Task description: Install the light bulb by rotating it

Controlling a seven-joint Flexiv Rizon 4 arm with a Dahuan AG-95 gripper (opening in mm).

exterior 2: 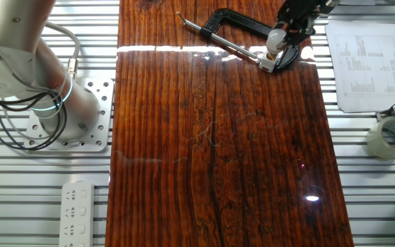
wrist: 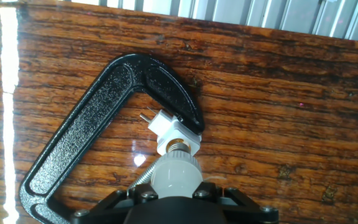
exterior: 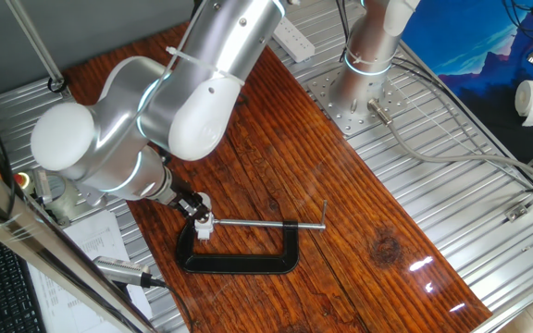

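white and frosted, the light bulb (wrist: 176,175) sat pinched between the fingers of the gripper (wrist: 178,198), its narrow base pointing straight at the copper-lined hole of the small white socket (wrist: 178,140) and already at its mouth (how far the threads had caught could not be told). the socket was squeezed in the black clamp (wrist: 98,124), apparently so it would not spin when the bulb was twisted. the clamp lay flat on the wooden table (exterior 2: 218,158), its long screw (exterior: 266,223) reaching across to the socket. the grip looked aligned with the socket's axis so that turning the wrist would turn the bulb.
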